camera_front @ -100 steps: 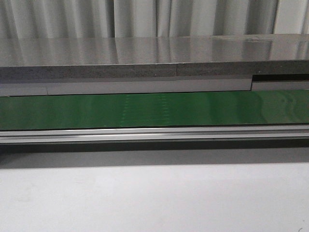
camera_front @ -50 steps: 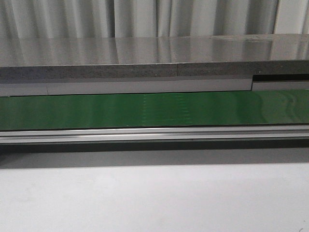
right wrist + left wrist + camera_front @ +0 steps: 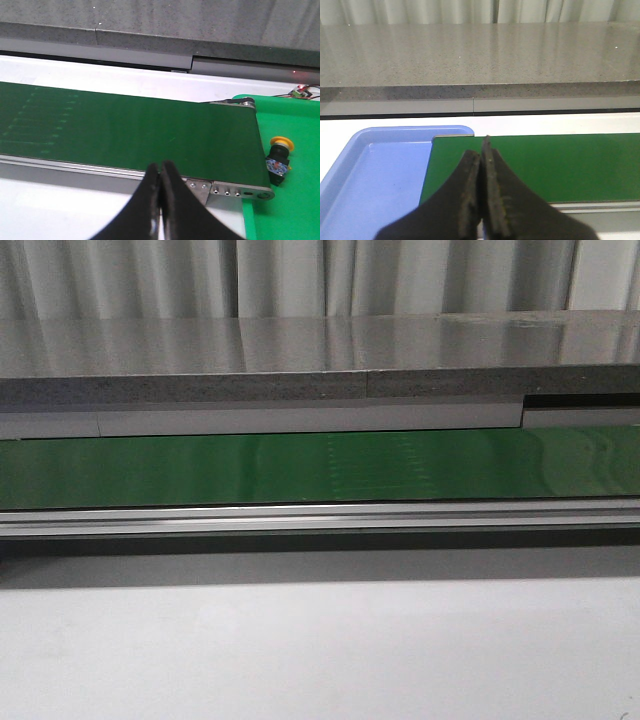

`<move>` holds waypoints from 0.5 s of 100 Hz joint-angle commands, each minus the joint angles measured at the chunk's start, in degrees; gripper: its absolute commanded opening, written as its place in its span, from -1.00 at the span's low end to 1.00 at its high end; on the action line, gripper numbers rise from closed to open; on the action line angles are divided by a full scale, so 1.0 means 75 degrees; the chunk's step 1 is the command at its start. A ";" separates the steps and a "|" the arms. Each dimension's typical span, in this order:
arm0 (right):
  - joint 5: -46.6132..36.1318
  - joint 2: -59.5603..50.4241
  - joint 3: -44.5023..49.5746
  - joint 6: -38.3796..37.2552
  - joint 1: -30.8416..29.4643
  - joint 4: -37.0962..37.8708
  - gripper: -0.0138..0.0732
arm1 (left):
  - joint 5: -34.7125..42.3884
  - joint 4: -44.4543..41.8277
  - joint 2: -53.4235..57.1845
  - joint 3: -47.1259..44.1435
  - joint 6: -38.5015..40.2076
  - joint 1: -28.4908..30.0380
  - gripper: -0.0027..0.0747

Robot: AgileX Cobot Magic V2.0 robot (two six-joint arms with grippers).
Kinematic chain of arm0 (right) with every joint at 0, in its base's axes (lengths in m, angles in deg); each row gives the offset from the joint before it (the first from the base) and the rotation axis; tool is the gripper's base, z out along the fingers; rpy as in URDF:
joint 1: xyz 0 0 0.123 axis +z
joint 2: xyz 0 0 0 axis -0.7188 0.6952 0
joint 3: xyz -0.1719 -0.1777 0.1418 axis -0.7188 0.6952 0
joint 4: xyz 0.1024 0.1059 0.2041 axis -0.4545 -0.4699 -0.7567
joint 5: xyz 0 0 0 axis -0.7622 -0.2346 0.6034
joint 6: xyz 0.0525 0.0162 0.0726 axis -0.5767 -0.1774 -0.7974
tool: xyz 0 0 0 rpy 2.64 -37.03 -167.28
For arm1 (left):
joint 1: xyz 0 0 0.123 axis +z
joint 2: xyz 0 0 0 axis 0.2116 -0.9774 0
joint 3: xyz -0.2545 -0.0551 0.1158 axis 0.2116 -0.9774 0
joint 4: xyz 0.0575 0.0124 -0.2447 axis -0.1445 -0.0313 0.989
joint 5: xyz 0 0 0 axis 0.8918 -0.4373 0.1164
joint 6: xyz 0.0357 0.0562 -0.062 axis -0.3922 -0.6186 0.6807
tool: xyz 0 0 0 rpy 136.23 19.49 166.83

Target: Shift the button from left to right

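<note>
The button (image 3: 278, 158), with a yellow cap on a black body with blue and red marks, lies on its side in the green tray (image 3: 290, 210) just past the end of the green conveyor belt (image 3: 130, 135). It shows only in the right wrist view. My right gripper (image 3: 161, 167) is shut and empty, over the belt's near rail, well apart from the button. My left gripper (image 3: 481, 145) is shut and empty over the belt's other end (image 3: 545, 165), beside a blue tray (image 3: 370, 180). Neither gripper shows in the front view.
The green belt (image 3: 320, 468) runs across the front view with a metal rail (image 3: 320, 518) along its near side. A grey stone counter (image 3: 300, 365) stands behind it. A white table surface (image 3: 320, 650) lies in front. The blue tray holds nothing visible.
A faint pale pattern on the belt has shifted to the right across the front view. My right gripper has closed.
</note>
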 commanded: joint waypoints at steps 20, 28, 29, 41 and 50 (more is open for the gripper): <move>-0.1034 -0.0112 -0.0110 -0.0335 -0.0005 -0.0003 -0.84 | 0.0531 0.0118 -0.0057 0.0187 0.0017 -0.0055 -0.98; -0.1319 -0.0332 0.0122 -0.0951 0.0154 0.0469 -0.84 | 0.0531 0.0118 -0.0057 0.0187 0.0017 -0.0055 -0.98; -0.1348 -0.0382 0.0148 -0.1081 0.0178 0.0527 -0.84 | 0.0531 0.0118 -0.0057 0.0187 0.0017 -0.0055 -0.98; -0.1922 -0.0829 0.0707 -0.2111 0.0670 0.1557 -0.84 | 0.0531 0.0118 -0.0057 0.0187 0.0017 -0.0055 -0.98; -0.2289 -0.1246 0.1220 -0.2652 0.1074 0.2134 -0.84 | 0.0531 0.0118 -0.0057 0.0187 0.0017 -0.0055 -0.98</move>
